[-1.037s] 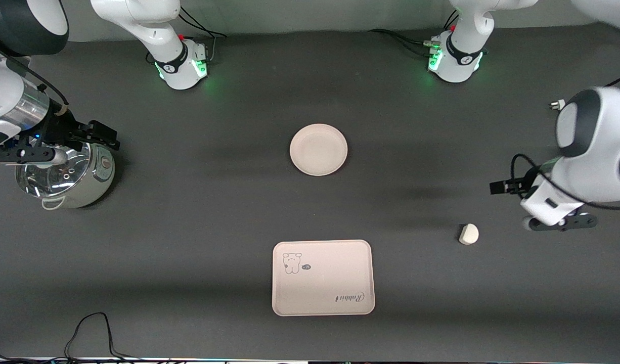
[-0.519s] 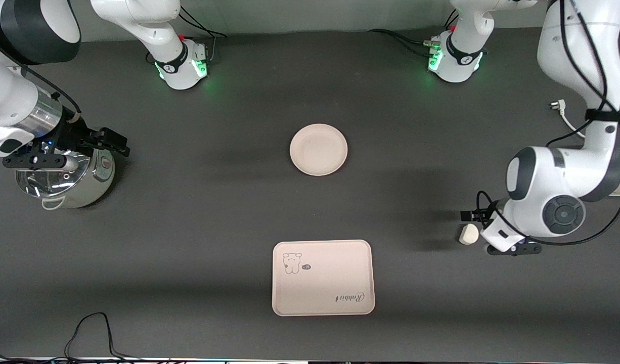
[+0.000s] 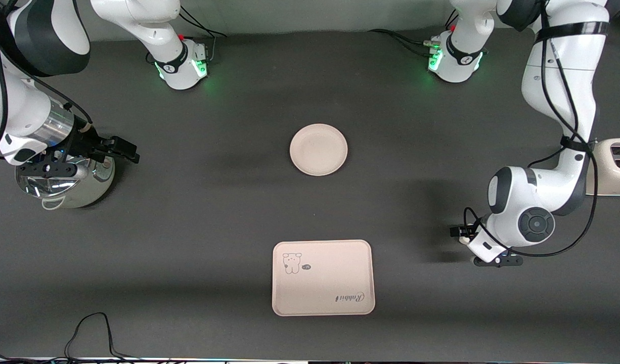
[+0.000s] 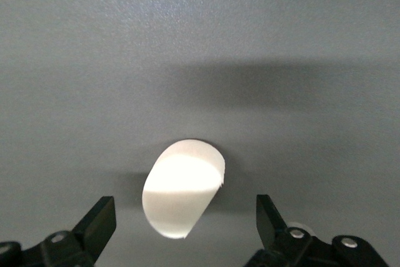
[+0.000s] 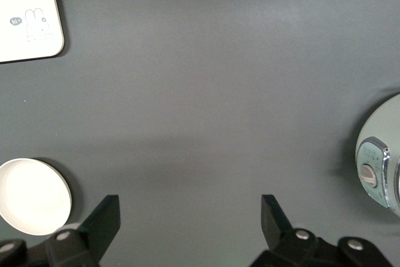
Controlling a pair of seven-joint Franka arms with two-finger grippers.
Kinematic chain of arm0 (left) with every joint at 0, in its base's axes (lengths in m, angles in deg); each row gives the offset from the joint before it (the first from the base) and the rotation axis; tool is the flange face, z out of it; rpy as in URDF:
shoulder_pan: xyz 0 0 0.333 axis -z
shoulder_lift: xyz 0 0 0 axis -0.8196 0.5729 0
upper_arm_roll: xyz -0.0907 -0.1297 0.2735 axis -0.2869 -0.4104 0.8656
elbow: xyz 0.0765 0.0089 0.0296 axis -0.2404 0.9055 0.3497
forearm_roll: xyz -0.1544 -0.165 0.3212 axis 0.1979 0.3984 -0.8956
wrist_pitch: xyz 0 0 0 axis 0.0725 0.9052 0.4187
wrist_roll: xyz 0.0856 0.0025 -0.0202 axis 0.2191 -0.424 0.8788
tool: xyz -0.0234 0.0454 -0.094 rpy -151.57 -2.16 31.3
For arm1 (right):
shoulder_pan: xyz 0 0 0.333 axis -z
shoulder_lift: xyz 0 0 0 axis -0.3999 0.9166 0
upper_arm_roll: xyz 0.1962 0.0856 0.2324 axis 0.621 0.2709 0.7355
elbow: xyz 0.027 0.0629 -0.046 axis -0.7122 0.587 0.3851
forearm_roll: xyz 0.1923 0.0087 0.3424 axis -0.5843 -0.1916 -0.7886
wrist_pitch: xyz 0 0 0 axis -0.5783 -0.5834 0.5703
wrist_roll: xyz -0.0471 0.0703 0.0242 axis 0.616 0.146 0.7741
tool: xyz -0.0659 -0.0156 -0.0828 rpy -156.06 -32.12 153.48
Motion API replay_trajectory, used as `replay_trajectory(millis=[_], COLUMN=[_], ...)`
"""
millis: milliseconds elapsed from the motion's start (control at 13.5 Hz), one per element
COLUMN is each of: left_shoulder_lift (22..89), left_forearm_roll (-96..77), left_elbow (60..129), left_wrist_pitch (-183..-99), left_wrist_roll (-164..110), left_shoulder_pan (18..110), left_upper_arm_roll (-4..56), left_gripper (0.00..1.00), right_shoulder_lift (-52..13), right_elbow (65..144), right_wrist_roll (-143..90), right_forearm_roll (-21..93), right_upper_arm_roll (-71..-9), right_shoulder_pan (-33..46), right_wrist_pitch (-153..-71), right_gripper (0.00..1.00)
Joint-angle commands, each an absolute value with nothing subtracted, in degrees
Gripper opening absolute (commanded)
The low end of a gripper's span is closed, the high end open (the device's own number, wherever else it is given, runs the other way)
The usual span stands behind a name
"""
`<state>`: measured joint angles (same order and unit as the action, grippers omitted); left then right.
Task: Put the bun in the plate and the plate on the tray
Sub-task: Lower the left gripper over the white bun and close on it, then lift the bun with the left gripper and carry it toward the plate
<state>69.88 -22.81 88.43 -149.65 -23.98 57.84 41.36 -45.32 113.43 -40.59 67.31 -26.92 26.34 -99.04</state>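
Since the earlier frame, the left gripper (image 3: pixel 466 241) has been brought down over the bun (image 4: pixel 182 187), fingers spread to either side of it and not yet closed, while the right gripper (image 3: pixel 90 154), also spread, has been shifted slightly above the cooker (image 3: pixel 62 184). Nothing of the task has been completed: the bun lies on the tabletop (image 3: pixel 188 212) toward the left arm's end, and the plate (image 3: pixel 318 149) sits empty, farther from the camera than the tray (image 3: pixel 323 277). Bare tabletop is left all around the plate and the tray.

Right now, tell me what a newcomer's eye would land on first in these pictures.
First, the left gripper, open and low over the small off-white bun toward the left arm's end of the table. Next, the round cream plate at mid-table, empty, with the rabbit-print tray nearer the front camera. The right gripper waits open above the shiny pot at the right arm's end.
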Motion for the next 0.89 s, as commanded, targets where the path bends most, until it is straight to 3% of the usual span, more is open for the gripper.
replay_trajectory(millis=[0, 444, 593, 667, 815], left_shoulder_lift=[70.48, 71.09, 71.09, 71.09, 71.09], left_forearm_roll=[-23.62, -23.62, -23.62, -23.62, -23.62], left_elbow=[87.91, 87.91, 87.91, 87.91, 87.91], left_wrist_pitch=[-150.43, -150.87, -150.78, -150.78, -150.78], left_wrist_roll=[-24.59, -24.68, -24.68, -24.68, -24.68], left_shoulder_pan=[58.12, 57.86, 57.86, 57.86, 57.94], left_upper_arm_roll=[41.65, 41.65, 41.65, 41.65, 41.65], left_gripper=[1.00, 0.93, 0.71, 0.54, 0.30], right_shoulder_lift=[-45.11, -41.77, -41.42, -41.42, -41.33], right_elbow=[113.96, 113.96, 113.96, 114.05, 114.05], right_wrist_roll=[-44.55, -46.58, -47.12, -47.12, -47.12], right_forearm_roll=[66.26, 66.08, 66.08, 66.08, 66.00], right_upper_arm_roll=[-25.07, -21.02, -20.67, -20.66, -20.66], right_shoulder_pan=[25.94, 25.94, 25.85, 25.68, 25.68], right_wrist_pitch=[-101.12, -105.43, -105.61, -105.61, -105.69], right_gripper=[1.00, 1.00, 1.00, 1.00, 1.00])
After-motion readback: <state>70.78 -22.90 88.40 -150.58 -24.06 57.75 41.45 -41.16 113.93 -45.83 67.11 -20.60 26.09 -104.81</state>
